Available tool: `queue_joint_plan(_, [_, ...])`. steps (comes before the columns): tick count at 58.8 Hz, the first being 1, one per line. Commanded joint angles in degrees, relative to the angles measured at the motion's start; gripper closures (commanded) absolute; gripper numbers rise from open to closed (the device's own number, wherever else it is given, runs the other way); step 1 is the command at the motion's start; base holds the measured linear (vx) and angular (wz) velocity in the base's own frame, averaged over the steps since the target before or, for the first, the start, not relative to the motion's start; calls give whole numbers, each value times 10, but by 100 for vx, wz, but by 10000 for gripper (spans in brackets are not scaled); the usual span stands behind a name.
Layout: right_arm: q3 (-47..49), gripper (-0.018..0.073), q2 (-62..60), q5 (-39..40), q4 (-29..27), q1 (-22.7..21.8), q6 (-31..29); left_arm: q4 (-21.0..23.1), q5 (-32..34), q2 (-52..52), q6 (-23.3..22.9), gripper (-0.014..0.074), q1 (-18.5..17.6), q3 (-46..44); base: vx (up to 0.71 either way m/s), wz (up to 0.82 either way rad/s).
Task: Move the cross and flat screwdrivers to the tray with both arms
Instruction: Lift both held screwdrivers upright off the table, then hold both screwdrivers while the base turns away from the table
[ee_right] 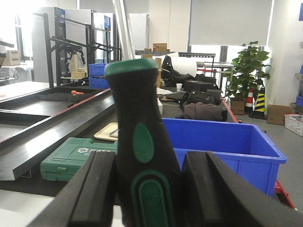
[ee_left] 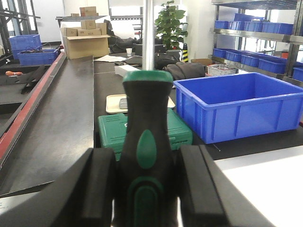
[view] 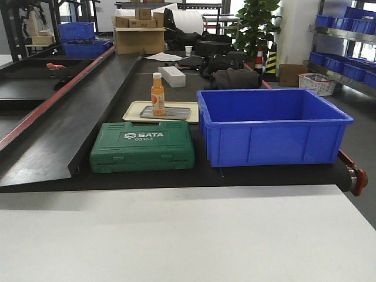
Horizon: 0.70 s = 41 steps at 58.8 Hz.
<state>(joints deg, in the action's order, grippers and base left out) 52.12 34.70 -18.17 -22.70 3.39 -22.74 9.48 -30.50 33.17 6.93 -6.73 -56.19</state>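
In the left wrist view my left gripper (ee_left: 146,158) is shut on a screwdriver (ee_left: 147,101). Its black handle with green accents sits between the black fingers (ee_left: 97,184), and the steel shaft rises out of the top of the frame. My right gripper (ee_right: 147,165) is shut the same way on a second, alike screwdriver (ee_right: 135,99), whose shaft leans up and left. Both tips are out of view, so I cannot tell cross from flat. A grey metal tray (view: 176,113) lies on the cream tray (view: 134,110) far ahead. Neither gripper shows in the front view.
A green SATA tool case (view: 143,147) and a big blue bin (view: 273,126) stand on the black belt beyond the white table (view: 176,235). An orange bottle (view: 157,94) stands on the grey tray's left end. A sloped black ramp (view: 70,117) runs along the left.
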Motion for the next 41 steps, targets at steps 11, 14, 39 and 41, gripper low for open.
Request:
queue_joint_plan(11, [17, 567, 2, 56, -5, -1, -2, 9, 60, 2, -1, 594, -2, -14, 0, 0])
queue_joint_plan(14, [17, 567, 2, 56, -5, -1, -2, 9, 60, 2, -1, 594, -2, -14, 0, 0])
queue_joint_plan(39, [17, 567, 2, 56, -5, -1, -2, 9, 60, 2, -1, 594, -2, -14, 0, 0])
queue_joint_plan(41, [17, 567, 2, 56, -5, -1, -2, 9, 60, 2, -1, 594, -2, -14, -3, -2])
